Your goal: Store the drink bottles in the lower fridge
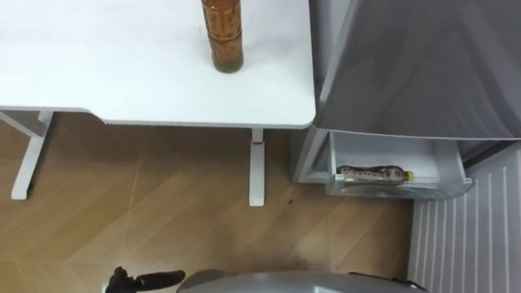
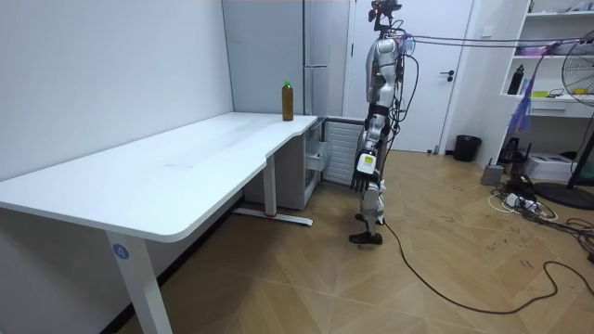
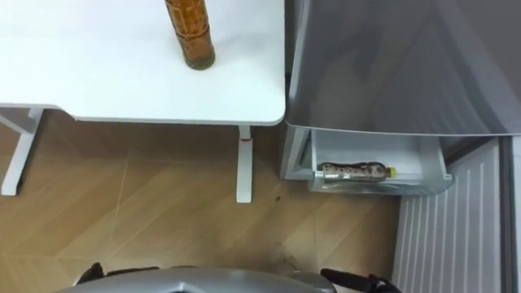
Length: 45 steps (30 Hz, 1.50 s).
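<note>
Where the robot stands upright on the wooden floor (image 1: 163, 212), it faces the corner between the white table (image 1: 98, 73) and the grey fridge (image 1: 423, 65).

Left hand (image 1: 146, 280): low at the robot's side, at the bottom edge of the eye view. Its fingers are open.

Right hand (image 3: 370, 282): low at the opposite side. The state of its fingers cannot be told.

Both hands are well apart from the drinks.

Ahead and to the right, the lower drawer (image 1: 435, 159) of the fridge stands open. One drink, the lying bottle (image 1: 372, 173), rests on its side inside this drawer, with its cap toward the right. A white ribbed panel (image 1: 472, 236) stands just right of the drawer.

Farther ahead, the second drink, the upright bottle (image 1: 223, 37), stands on the table near the edge that adjoins the fridge. It holds brown liquid, and the room view shows a green cap.
</note>
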Motion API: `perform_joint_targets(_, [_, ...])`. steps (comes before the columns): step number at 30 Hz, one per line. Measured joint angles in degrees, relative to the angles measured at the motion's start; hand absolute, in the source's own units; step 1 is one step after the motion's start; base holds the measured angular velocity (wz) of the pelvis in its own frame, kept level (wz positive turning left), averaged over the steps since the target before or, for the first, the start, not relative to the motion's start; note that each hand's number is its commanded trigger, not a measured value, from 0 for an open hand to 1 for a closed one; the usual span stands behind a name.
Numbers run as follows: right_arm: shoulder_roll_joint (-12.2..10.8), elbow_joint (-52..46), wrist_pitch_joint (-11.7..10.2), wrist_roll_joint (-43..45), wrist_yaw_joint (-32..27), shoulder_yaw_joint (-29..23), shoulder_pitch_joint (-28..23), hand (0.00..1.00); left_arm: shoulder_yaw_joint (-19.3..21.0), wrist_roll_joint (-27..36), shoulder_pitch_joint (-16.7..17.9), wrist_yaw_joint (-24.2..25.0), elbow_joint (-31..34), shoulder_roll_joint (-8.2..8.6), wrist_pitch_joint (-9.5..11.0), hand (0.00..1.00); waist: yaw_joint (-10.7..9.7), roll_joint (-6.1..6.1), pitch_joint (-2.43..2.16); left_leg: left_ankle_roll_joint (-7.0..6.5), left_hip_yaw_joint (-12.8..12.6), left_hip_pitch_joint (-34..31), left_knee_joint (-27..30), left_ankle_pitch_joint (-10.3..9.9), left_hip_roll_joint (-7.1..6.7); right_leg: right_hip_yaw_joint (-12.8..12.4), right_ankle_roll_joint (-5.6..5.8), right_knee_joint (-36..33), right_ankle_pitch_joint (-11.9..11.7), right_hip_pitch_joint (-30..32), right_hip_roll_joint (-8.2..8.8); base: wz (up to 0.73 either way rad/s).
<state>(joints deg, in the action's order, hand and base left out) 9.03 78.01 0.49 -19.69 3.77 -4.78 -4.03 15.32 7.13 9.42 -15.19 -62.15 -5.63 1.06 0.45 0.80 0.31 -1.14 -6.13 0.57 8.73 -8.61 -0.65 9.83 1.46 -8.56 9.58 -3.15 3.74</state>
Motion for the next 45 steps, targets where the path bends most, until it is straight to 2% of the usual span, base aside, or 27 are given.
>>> perform_joint_targets(5, [0.2,0.1,-0.4,0.3,-0.1,-0.3,-0.4,0.00,3.6,2.4,0.1,-9.0,6.9,-0.28,2.3,0.00,0.2,-0.29,-0.10,-0.01,0.1,1.2,-0.2,0.0,-0.07,-0.1,0.08,-0.1,0.2,-1.1,0.04,0.00])
perform_joint_targets(9, [0.1,-0.4,-0.4,0.8,-0.6,-0.3,-0.5,0.00,4.3,4.2,-0.2,-15.1,13.1,-0.23,3.6,0.00,0.1,-0.37,-0.24,-0.01,0.1,1.0,-0.1,0.0,-0.08,-0.1,0.07,-0.1,0.2,-0.9,0.03,0.00])
perform_joint_targets(11, [0.1,-0.8,-0.4,1.1,-1.4,-0.3,-0.5,0.00,4.3,5.9,-1.0,-18.8,14.4,-0.34,5.8,0.00,0.2,-0.48,-0.28,-0.05,0.1,1.0,-0.1,0.0,-0.12,-0.2,0.08,-0.1,0.2,-0.9,0.05,0.00])
perform_joint_targets(14, [0.1,-1.4,-0.4,1.5,-1.8,-0.2,-1.2,0.00,4.1,6.9,-0.8,-22.6,18.8,-0.32,6.1,0.00,-0.2,-0.26,-0.42,-0.03,0.3,1.1,-0.1,0.0,-0.14,-0.1,0.07,0.0,0.2,-1.0,0.02,0.01])
perform_joint_targets(17, [0.2,-1.6,-0.4,1.9,-2.0,-0.3,-1.7,0.00,3.4,6.8,-0.8,-25.7,23.6,-0.39,7.3,0.00,0.0,-0.35,-0.40,-0.02,0.9,1.6,-0.1,-0.1,-0.20,0.0,0.07,0.0,0.2,-1.8,0.00,0.09])
perform_joint_targets(21, [0.2,-1.7,-0.6,3.5,-1.8,-0.5,-1.9,0.00,4.3,4.4,-0.8,-27.5,27.1,-0.39,8.0,0.00,0.0,-0.61,-0.36,0.10,0.9,2.2,-0.1,-0.3,-0.09,-0.3,0.07,0.0,0.2,-2.3,-0.17,-0.02])
perform_joint_targets(23, [0.2,-2.0,-1.0,4.6,-1.7,-0.5,-2.1,0.00,4.4,3.6,-0.2,-29.3,34.2,-0.37,8.3,0.00,0.1,-0.37,-0.41,0.11,1.0,2.1,0.1,-0.3,-0.08,-0.3,0.06,-0.1,0.2,-2.3,-0.18,0.00])
perform_joint_targets(26, [0.2,-2.0,-1.7,5.8,-1.3,-0.9,-2.4,0.00,4.7,1.1,-0.2,-30.4,41.9,-0.44,9.9,0.00,0.0,-0.18,-0.45,0.10,1.1,2.1,0.3,-0.2,-0.13,-0.5,0.05,-0.1,0.2,-2.4,-0.15,0.00])
perform_joint_targets(30, [0.1,-2.1,-1.8,6.3,-1.1,-0.9,-2.2,0.00,4.6,-0.1,-0.3,-30.7,52.8,-0.44,10.4,0.00,0.1,0.00,-0.44,0.07,1.3,1.8,0.7,-0.3,-0.12,-0.5,0.03,0.0,0.2,-2.2,-0.18,0.00])
perform_joint_targets(31, [0.1,-2.1,-1.8,6.3,-1.1,-0.8,-2.3,0.00,4.5,-0.5,-0.3,-30.5,57.4,-0.53,10.4,0.00,0.1,0.17,-0.49,0.07,1.4,1.8,0.6,-0.3,-0.13,-0.5,0.03,-0.1,0.2,-2.1,-0.19,0.00])
perform_joint_targets(33, [0.1,-2.0,-1.8,6.3,-1.1,-0.9,-2.2,0.00,3.6,-2.0,-0.3,-30.0,62.1,-1.28,10.6,0.00,0.0,0.11,-0.47,0.07,1.5,1.9,0.7,-0.3,-0.15,-0.4,0.01,0.0,0.2,-2.4,-0.21,0.02])
perform_joint_targets(35, [0.1,-2.0,-1.8,6.4,-1.1,-1.0,-2.2,0.00,2.0,-6.5,-0.3,-27.0,66.7,-1.98,10.5,0.00,-0.2,0.02,-0.37,0.07,1.8,2.0,0.7,-0.3,-0.19,-0.3,0.01,0.2,0.2,-2.8,-0.21,0.07])
perform_joint_targets(39, [0.1,-1.8,-2.1,6.5,-1.0,-0.9,-1.9,0.00,-0.6,-9.1,-0.3,-21.7,71.7,-1.97,10.4,0.00,-0.4,-0.22,-0.22,0.09,2.1,2.0,0.7,-0.3,-0.17,-0.4,-0.07,0.6,0.1,-3.2,-0.35,0.03])
perform_joint_targets(41, [0.1,-1.6,-2.3,6.4,-1.0,-0.9,-1.7,0.00,-2.5,-9.4,-0.3,-19.4,73.7,-1.95,10.1,0.00,-1.0,-0.35,-0.11,0.17,2.2,2.2,0.7,-0.3,-0.13,-0.4,-0.10,0.8,0.1,-3.4,-0.46,0.04])
perform_joint_targets(45, [0.1,-1.5,-2.5,6.8,-0.9,-0.9,-1.0,0.00,-3.4,-9.5,-1.9,-15.7,74.8,-2.00,10.0,0.00,-2.4,-0.61,0.06,0.19,2.2,2.4,0.5,-0.3,-0.08,-0.5,-0.12,0.9,0.1,-3.4,-0.52,0.00])
